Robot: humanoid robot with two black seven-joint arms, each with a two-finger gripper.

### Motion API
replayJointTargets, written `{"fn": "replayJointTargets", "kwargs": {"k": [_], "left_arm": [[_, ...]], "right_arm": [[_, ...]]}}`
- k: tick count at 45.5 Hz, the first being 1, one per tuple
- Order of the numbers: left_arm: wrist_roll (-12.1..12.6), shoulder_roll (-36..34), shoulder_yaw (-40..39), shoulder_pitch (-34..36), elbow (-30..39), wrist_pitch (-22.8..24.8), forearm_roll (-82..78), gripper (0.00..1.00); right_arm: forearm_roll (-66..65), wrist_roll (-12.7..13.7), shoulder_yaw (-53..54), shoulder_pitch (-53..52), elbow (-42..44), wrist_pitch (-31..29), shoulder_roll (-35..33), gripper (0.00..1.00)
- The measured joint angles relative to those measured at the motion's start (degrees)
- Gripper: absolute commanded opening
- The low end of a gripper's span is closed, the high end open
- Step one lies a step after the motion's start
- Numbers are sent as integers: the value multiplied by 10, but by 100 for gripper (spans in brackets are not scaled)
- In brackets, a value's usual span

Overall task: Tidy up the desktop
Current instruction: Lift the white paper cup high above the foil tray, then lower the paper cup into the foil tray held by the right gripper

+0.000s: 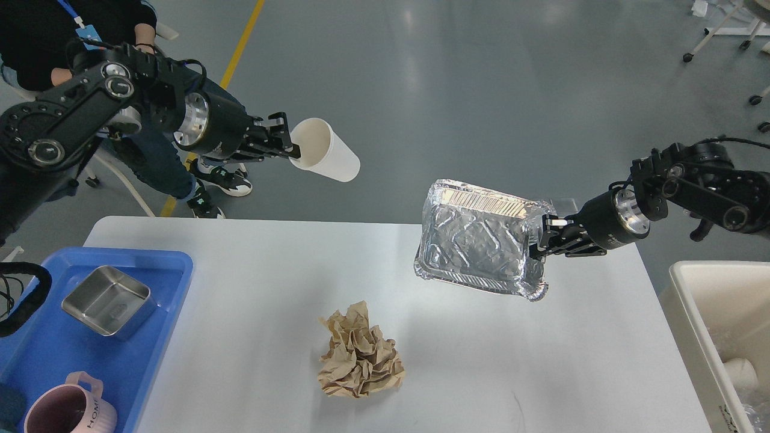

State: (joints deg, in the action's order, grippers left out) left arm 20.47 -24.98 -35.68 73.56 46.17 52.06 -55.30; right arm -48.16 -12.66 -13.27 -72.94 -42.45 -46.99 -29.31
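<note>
- Desktop [252, 282] fills the lower middle of the view, lying below and between the two grippers, neither of which touches it.
- Left gripper [287, 146] hangs beyond the far left corner, its fingers pinched on the rim of one white paper cup [325, 157], tipped sideways.
- Right gripper [543, 237] hovers above the far right part, its fingers clamped on the edge of one foil tray [478, 240], lifted and tilted.
- The top is white, matte and smooth, with rounded corners.
- One crumpled brown paper ball [360, 353] sits near the front middle.
- One blue tray [129, 361] at the left holds one steel dish [108, 299] and one pink mug [69, 409].
- One cream bin [692, 325] stands at the right.
</note>
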Motion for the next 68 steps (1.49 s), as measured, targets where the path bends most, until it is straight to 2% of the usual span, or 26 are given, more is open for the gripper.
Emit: {"fn": "replayJointTargets", "kwargs": {"k": [12, 31, 36, 44, 48, 58, 68], "left_arm": [[1, 28, -2, 67, -9, -3, 33, 0], [1, 132, -3, 86, -10, 2, 60, 0], [11, 148, -2, 87, -10, 19, 65, 0], [58, 164, 8, 88, -12, 29, 89, 0], [69, 170, 12, 83, -12, 29, 91, 0], [73, 189, 57, 70, -12, 29, 92, 0], [76, 221, 63, 65, -12, 29, 92, 0]], "right_arm": [[0, 0, 0, 1, 0, -2, 31, 0], [5, 0, -5, 0, 14, -8, 89, 0], [7, 0, -6, 4, 29, -8, 100, 0], [9, 0, -6, 7, 36, -8, 107, 0], [9, 0, -6, 7, 41, -8, 112, 0], [9, 0, -6, 3, 47, -7, 117, 0], [9, 0, -6, 2, 47, -7, 117, 0]]}}
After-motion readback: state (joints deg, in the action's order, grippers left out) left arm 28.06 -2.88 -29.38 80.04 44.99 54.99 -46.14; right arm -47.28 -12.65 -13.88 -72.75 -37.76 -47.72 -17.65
